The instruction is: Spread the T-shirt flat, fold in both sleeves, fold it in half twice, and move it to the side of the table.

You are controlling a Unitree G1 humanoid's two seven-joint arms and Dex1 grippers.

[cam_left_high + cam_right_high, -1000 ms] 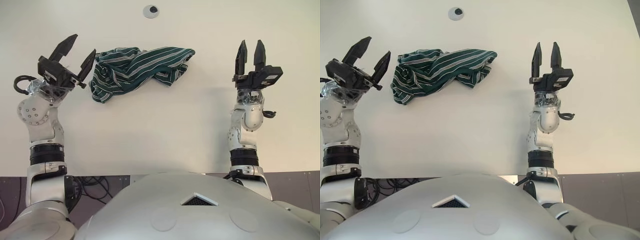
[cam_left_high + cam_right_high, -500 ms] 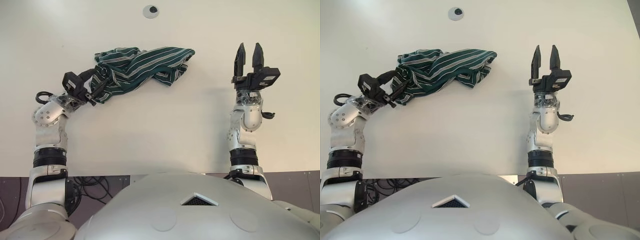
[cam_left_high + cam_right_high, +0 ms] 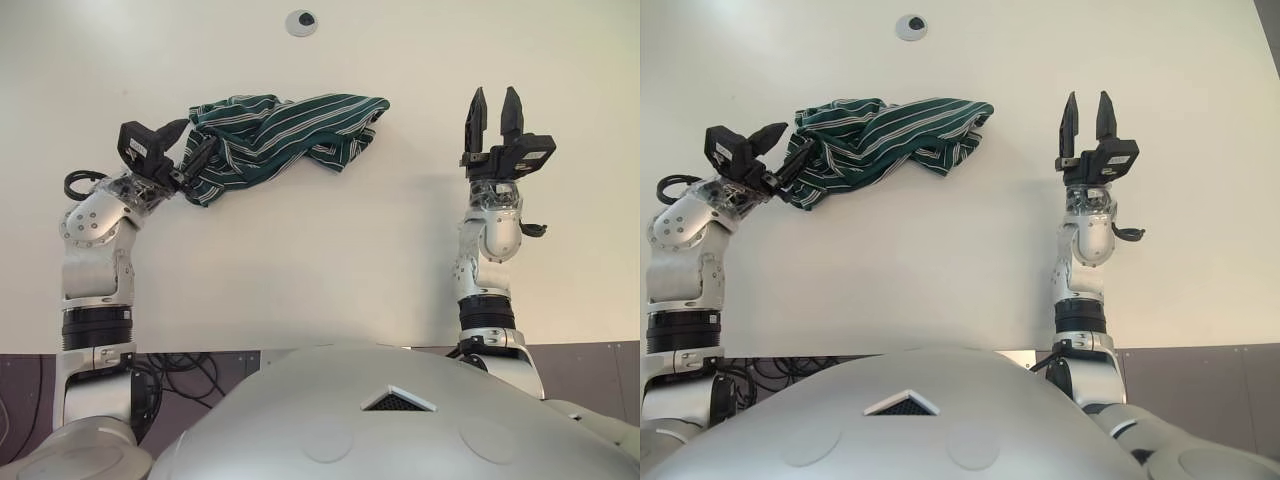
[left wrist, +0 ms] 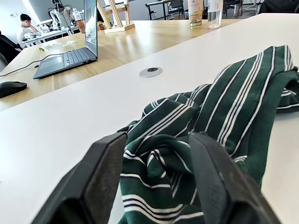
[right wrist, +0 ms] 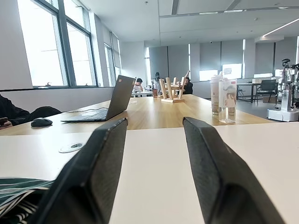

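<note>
Field notes. White table [image 3: 300, 250]. T-shirt [image 3: 290, 125], dark green with thin white stripes, lies crumpled in a long bunch on the far left-centre of the table, not spread, sleeves not made out. No label or print seen on it.

Left gripper [image 3: 195, 140] sits low at the left, near end of the T-shirt. Fingers [image 4: 105, 172] stand apart, one on each side of a bunched fold, with the cloth between them. Cannot tell whether the pads touch the cloth. Not clamped.

Right gripper [image 3: 494, 95] is held up over bare table on the right, well apart from the T-shirt. Its fingers [image 5: 91, 172] point to the far side with a clear gap between them and nothing in it.

A round grey cap [image 3: 301, 22] is set in the table just beyond the T-shirt.

Farther off stands a wooden table [image 4: 140, 42]. On it: an open laptop [image 5: 114, 100], a black mouse [image 4: 11, 87] to its left, a small wooden rack [image 5: 170, 91], and two tall cups [image 5: 223, 100] with printed labels, lettering too small to make out.

Dark cables [image 3: 185, 370] hang below the table's near edge, left side.
</note>
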